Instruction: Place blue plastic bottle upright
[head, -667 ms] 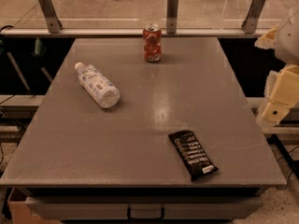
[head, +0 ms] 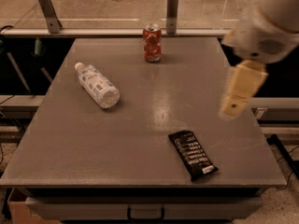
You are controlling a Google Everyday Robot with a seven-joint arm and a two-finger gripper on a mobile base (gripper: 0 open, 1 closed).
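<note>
The grey table (head: 140,143) looks the same as a moment ago, and the one thing that has changed is the arm (head: 273,22). It was outside the right edge before, and now it has swung inward, so the gripper (head: 238,94) hangs above the right edge, about halfway along it. If the gripper is open or closed I cannot tell; it holds nothing that I can see. I judge this as the beginning of the reach only, because the gripper is well apart from the blue plastic bottle (head: 98,85), with most of the table's width between them. The bottle has not moved. It lies on its side in the left half of the table, nearer to the far-left corner than to the near edge, so the task is not yet done. Its long axis runs diagonally, and the white cap (head: 79,66) points to the far-left corner, the base to the table's middle. The dark wrapped bar (head: 192,154) lies near the near-right corner, and the red can (head: 152,43) stands upright at the middle of the far edge; both stayed where they were.
</note>
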